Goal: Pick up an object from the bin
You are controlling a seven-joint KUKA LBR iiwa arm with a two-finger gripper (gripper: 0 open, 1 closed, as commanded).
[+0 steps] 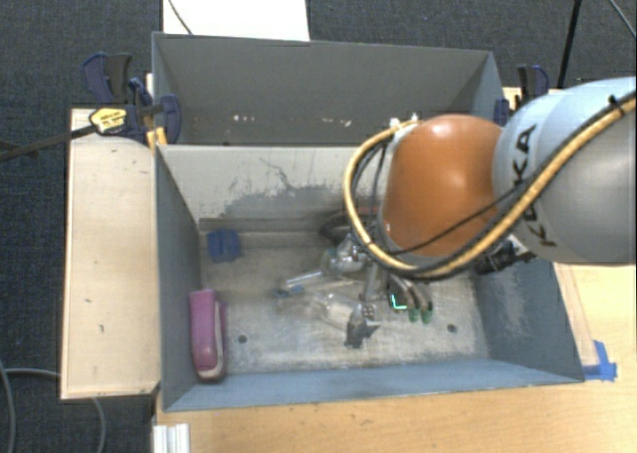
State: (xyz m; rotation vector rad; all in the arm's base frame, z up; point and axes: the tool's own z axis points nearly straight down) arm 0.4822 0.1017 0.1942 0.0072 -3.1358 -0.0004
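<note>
My gripper point(360, 327) hangs low over the bin point(249, 182) floor, under my orange wrist cover point(438, 182); spread or pressed together, I cannot tell. Just beside it, away from my arm, lies a heap of clear and silvery things point(314, 287), probably my pick, being nearest. A pink stapler-like thing point(206, 332) lies well beyond, against the wall.

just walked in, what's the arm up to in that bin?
The KUKA arm reaches into the grey bin from the right, with its gripper down near the floor in the middle. It is beside a small heap of clear and silvery things. Whether it has hold of anything can't be told. A blue block and a pink stapler-like thing lie apart on the left.
</note>
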